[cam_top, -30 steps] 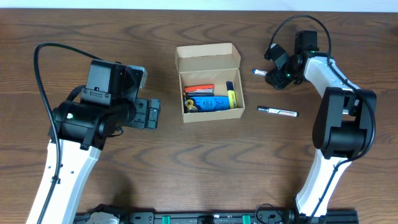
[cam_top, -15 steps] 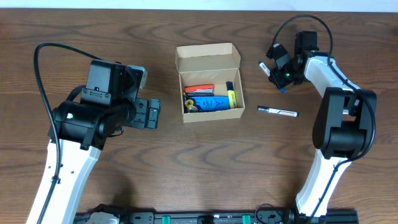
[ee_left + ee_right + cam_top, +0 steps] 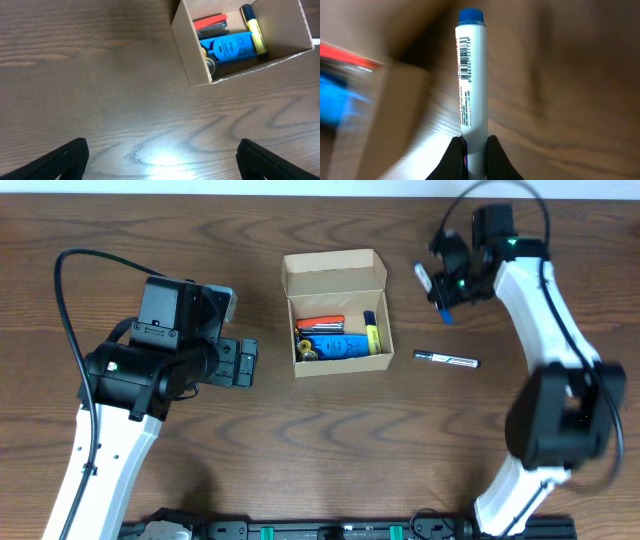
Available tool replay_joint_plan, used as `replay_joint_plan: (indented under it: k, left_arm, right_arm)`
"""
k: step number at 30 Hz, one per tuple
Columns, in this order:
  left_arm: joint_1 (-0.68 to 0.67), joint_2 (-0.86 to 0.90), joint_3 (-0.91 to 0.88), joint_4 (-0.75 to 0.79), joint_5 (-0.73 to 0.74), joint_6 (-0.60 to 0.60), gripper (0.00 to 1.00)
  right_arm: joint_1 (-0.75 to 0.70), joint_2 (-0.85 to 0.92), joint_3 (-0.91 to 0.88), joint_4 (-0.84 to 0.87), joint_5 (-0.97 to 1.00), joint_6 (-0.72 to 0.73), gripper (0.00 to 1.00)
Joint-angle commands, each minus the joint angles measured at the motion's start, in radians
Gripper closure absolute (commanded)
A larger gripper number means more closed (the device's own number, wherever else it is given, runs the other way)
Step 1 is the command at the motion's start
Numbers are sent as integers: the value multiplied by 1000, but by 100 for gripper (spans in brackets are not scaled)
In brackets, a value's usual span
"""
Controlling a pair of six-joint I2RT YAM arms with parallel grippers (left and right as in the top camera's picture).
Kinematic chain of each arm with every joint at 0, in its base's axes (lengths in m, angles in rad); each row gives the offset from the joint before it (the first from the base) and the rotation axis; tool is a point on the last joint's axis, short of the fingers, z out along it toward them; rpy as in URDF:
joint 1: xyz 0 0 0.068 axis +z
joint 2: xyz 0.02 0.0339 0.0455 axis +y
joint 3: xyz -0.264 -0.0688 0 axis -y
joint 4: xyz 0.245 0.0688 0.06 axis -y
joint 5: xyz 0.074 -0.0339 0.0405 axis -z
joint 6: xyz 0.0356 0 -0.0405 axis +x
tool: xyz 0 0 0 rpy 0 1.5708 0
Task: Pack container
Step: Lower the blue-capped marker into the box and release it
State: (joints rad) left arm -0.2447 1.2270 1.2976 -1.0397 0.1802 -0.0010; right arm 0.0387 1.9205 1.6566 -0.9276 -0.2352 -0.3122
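Observation:
The container (image 3: 336, 272), a small tan cardboard box with its flap lid open, stands at the table's centre and holds several items, among them a blue one (image 3: 232, 47) and a yellow marker (image 3: 252, 27) with a dark blue cap. My right gripper (image 3: 440, 292) is shut on a white marker with a blue cap (image 3: 470, 80), held in the air to the right of the box. The marker sticks straight out between the fingers (image 3: 497, 157). My left gripper (image 3: 243, 363) stands open left of the container (image 3: 192, 55), with bare table between its fingers (image 3: 67, 160).
A second pen, white and black (image 3: 446, 360), lies on the table to the right of the box. The left arm's body (image 3: 140, 370) covers the left side of the table. The right arm (image 3: 550, 330) reaches up along the right side.
My right gripper closed on the blue-capped marker, which lay on the table, and lifted it up. The left arm has not moved.

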Motion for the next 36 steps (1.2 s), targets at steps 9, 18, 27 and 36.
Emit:
replay_joint_plan:
  k: [9,18,27,36]
  left_arm:
    - [4,-3,7,0,-5,-6,5]
    - [4,-3,7,0,-5,-6,5]
    - [4,-3,7,0,-5,-6,5]
    - [4,-3,7,0,-5,-6,5]
  right_arm:
    - [380,-186,22,-27,-19,-248,99]
    - [486,-7,11,-38,-8,-530,99]
    - [484,103,11,-34,59,-673,99]
    - [484,103,11,-27,80,-676,66]
